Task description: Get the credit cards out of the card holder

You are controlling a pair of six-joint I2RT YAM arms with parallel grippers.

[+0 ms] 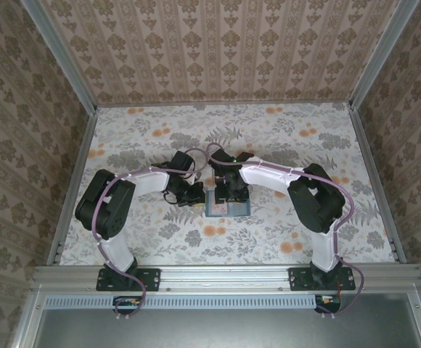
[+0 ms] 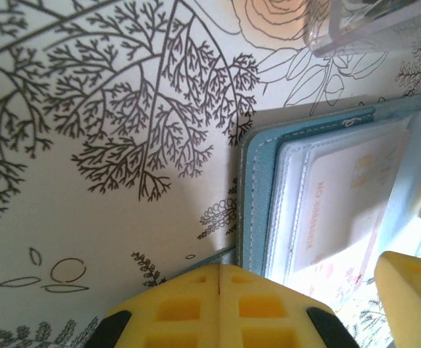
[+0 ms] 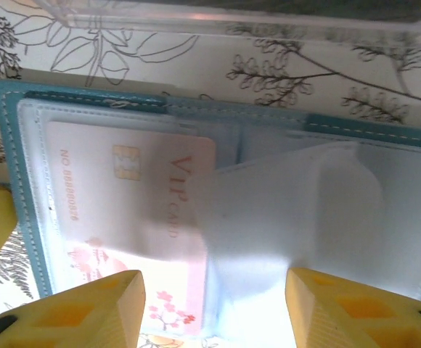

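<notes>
**Jaws apart over the VIP card: take the card, not the film**

The card holder lies open on the flowered table, between my two arms, with a clear plastic box just beyond its far edge. My right claw hangs over the holder's pale inside, its jaws standing well apart with nothing gripped between them. My left claw is almost shut, probably on something thin, its tip right at the holder's teal border. I cannot tell whether it pinches the cover or only sits beside it.

The card I am after is pale pink, with a chip and "VIP card" printed on it, and it is tucked into the left half of the holder. A clear sleeve bulges up and lies partly across the card's right end. Blossom print shows lower down, but I cannot say whether that is a second card.

To do this step well, I judge that I must first find the card's free edge and set one finger on each face of it, leaving the film outside the pinch. The left claw should pin the border so the holder does not ride along. Then I should draw the card out flat along its slot, and slowly. The card is thin and likely slick, so a shallow bite may slip, and a bite that catches the sleeve would drag the whole holder.
</notes>
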